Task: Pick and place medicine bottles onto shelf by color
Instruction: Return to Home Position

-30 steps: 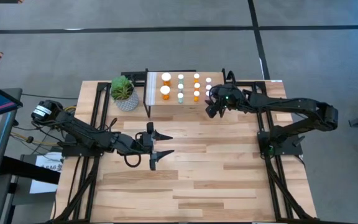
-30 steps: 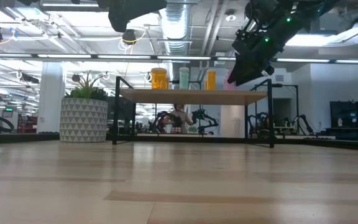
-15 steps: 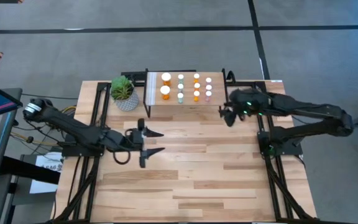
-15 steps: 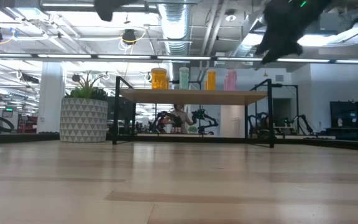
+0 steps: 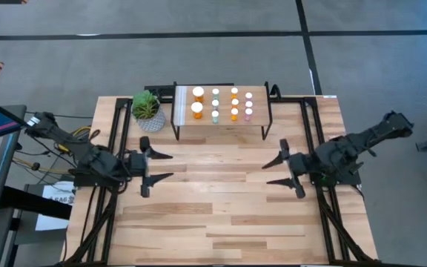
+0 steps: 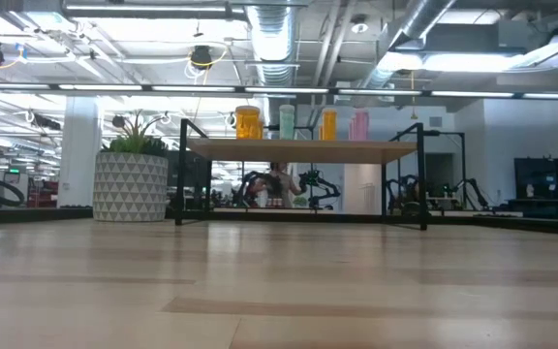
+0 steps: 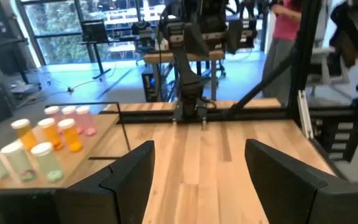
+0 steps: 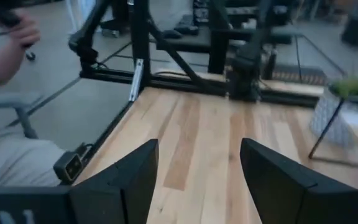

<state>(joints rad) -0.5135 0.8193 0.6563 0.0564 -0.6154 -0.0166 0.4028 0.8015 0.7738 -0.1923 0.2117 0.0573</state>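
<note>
Your left gripper point(image 5: 164, 166) hangs over the table's left side, fingers spread wide and empty. Your right gripper point(image 5: 272, 171) mirrors it on the right, also spread and empty. Both are well apart from the shelf point(image 5: 221, 128), where the medicine bottles point(image 5: 216, 113) stand upright in colour columns: orange, teal, orange, pink.

We see silver ducts point(image 6: 274, 39) and long strip lights point(image 6: 163, 88) overhead, a white pillar point(image 6: 78, 145) far off across the surface point(image 6: 279, 291); grey floor point(image 5: 199, 55) lies all round, and beyond the left jaws, tall windows point(image 7: 55, 22) glow.
</note>
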